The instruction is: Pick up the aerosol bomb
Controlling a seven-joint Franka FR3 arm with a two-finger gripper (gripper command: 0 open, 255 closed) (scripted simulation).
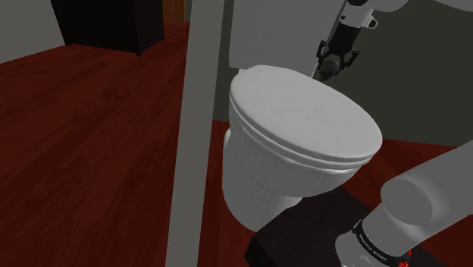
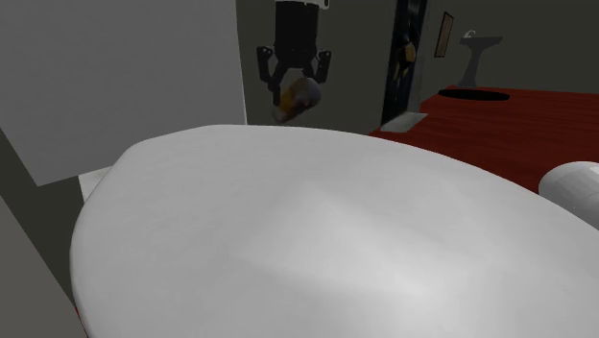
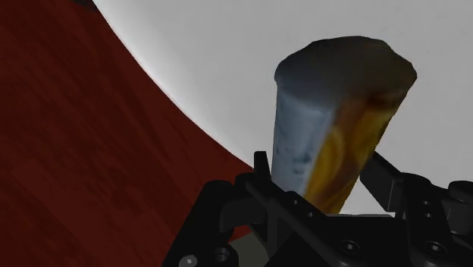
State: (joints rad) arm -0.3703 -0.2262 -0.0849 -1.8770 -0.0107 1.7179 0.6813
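The aerosol can (image 3: 341, 114) is pale grey-blue with a yellow-orange patch, and it stands clasped between my black fingers (image 3: 261, 168). My gripper (image 3: 322, 176) is shut on its lower part. In the shoulder view the gripper (image 1: 330, 68) hangs just above the far rim of the white toilet lid (image 1: 303, 114), with the can (image 1: 327, 70) showing at its tip. The second exterior view shows the gripper (image 2: 294, 88) holding the can (image 2: 298, 96) clear above the lid (image 2: 317, 240), not touching it.
The toilet's tank (image 1: 265, 30) rises behind the lid. A grey upright post (image 1: 197, 129) stands at the toilet's left in the shoulder view. A dark red wood floor (image 1: 76, 136) spreads around, with a dark cabinet (image 1: 114, 23) far back. My stand (image 1: 303, 235) sits below the bowl.
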